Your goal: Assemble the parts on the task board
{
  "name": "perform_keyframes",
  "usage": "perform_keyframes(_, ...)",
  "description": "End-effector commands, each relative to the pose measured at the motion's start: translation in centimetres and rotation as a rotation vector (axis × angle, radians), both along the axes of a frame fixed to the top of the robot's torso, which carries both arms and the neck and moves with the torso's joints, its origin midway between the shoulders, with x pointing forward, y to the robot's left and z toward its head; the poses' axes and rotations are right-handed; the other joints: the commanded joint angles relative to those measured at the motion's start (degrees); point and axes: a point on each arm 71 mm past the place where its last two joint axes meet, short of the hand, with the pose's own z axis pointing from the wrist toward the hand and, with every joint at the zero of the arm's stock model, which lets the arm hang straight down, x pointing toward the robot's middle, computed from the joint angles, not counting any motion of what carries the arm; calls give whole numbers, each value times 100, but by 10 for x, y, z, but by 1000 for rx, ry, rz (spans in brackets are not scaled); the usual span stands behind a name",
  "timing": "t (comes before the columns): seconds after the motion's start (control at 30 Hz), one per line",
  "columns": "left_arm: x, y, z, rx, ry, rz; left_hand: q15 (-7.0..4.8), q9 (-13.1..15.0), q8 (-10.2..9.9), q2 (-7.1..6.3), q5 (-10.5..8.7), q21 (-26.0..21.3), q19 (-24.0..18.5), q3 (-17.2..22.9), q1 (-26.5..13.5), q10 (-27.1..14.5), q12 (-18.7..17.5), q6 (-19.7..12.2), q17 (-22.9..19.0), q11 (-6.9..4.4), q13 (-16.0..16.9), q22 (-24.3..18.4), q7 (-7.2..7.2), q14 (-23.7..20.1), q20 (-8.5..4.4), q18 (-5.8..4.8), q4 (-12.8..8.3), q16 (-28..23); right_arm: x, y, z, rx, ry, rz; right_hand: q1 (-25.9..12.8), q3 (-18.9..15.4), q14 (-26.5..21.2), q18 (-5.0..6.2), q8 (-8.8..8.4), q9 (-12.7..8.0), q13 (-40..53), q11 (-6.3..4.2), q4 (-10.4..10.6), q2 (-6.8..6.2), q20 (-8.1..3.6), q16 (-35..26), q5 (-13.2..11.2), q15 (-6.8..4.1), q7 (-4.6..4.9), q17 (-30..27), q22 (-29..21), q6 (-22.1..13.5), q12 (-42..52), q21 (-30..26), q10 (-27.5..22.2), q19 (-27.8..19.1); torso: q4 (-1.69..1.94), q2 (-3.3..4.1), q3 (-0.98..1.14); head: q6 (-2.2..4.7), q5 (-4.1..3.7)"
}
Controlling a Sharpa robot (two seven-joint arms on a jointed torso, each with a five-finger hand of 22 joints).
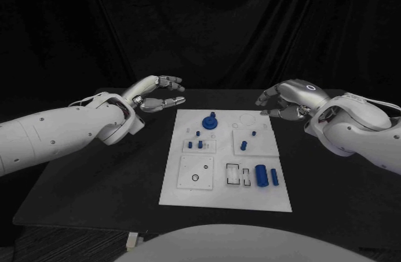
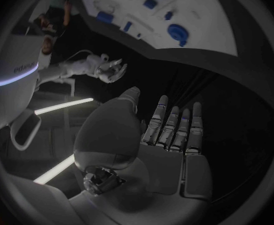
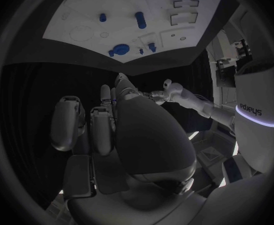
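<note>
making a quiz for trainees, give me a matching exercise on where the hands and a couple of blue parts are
Things:
1. left hand
2. right hand
3. round blue part
4. big blue cylinder

Places:
A. lying on the near right section of the task board
B. above the table beyond the board's far right corner, holding nothing
C. on the far middle of the board
D. above the table beyond the board's far left corner, holding nothing

Pairs: 1-D, 2-B, 3-C, 4-A

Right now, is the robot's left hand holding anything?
No, it's empty. The left hand hovers beside the board, fingers apart with nothing between them; the left wrist view shows a bare palm too.
</note>
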Motion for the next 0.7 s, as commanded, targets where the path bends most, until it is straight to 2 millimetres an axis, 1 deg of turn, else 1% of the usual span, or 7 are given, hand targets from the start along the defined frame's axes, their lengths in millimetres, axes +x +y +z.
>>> perform_keyframes(0.03,-3,5,2,-633,224,6,-243,-139,-50,169,-169,-181,-778,-361,-105,-731,-61,-643,-662,-230,-134,-1463,-149,-532,-33,310,13,-700,3,2,-13,-219,-34,-4,-113,219,340,-43,-145,-32,-206,-15,-16,-195,-21,-55,-39,-36,-61,464,967,-95,-174,-78,-108,-29,8,-2,-7,-1,-17)
perform_keyframes(0.1,-8,3,-2,-695,259,-24,-480,-248,-114,271,-442,-258,-1238,-607,-309,-1266,-195,-1223,-1056,-467,-204,-2955,-361,-750,-149,423,13,-1199,5,6,-18,-247,-30,-2,-338,566,185,35,-330,-48,-426,-39,-40,-396,-16,-411,-47,-56,-136,72,845,-65,-301,-522,-154,-218,10,2,-16,-1,-38)
perform_keyframes(0.2,-16,1,-9,-757,302,-58,-566,-278,-122,381,-492,-299,-1360,-815,-290,-1476,-128,-1403,-1174,-557,-218,-3789,-417,-770,-132,480,11,-1346,6,10,-27,-272,-19,-2,-580,893,-157,193,-476,-37,-633,-49,-55,-603,-5,-1234,-51,-51,-150,-800,560,51,-462,-1455,-340,-592,15,19,-12,-1,-65)
perform_keyframes(0.27,-20,0,-14,-785,330,-77,-492,-281,-125,434,-453,-300,-1364,-921,-207,-1547,-45,-1416,-1184,-549,-222,-3914,-420,-768,-76,481,12,-1351,6,13,-33,-282,-11,1,-643,981,-166,202,-515,-30,-693,-39,-59,-650,-6,-1293,-52,-42,-125,-874,531,86,-500,-1535,-374,-602,17,28,-9,-1,-78)
perform_keyframes(0.43,-28,-1,-23,-823,373,-106,-180,-324,-166,542,-509,-293,-1318,-1158,-163,-1734,101,-1844,-1194,-631,-240,-4048,-519,-758,369,463,20,-1334,5,18,-44,-297,9,8,-722,1154,-140,198,-597,-13,-752,-36,-103,-713,-12,-1308,68,-46,-168,-921,510,161,-419,-1577,-178,-556,20,22,-19,-1,-97)
perform_keyframes(0.6,-33,0,-30,-839,393,-113,-145,-342,-184,549,-503,-295,-1314,-1192,-131,-1780,127,-2073,-1201,-651,-245,-4111,-568,-761,393,472,17,-1349,4,21,-53,-313,34,14,-776,1294,-94,183,-656,8,-803,-57,-151,-762,-28,-1245,359,-65,-153,-885,530,222,-379,-1529,-84,-486,10,10,-12,-1,-80)
perform_keyframes(0.7,-34,1,-32,-843,395,-112,-159,-343,-183,560,-493,-321,-1349,-1206,-118,-1800,143,-2109,-1204,-660,-246,-4392,-577,-764,333,476,18,-1362,4,22,-56,-322,45,17,-825,1465,-94,176,-695,41,-870,-61,-206,-840,-38,-1234,857,-74,-138,-898,545,302,-384,-1532,-59,-458,10,7,-9,-1,-69)
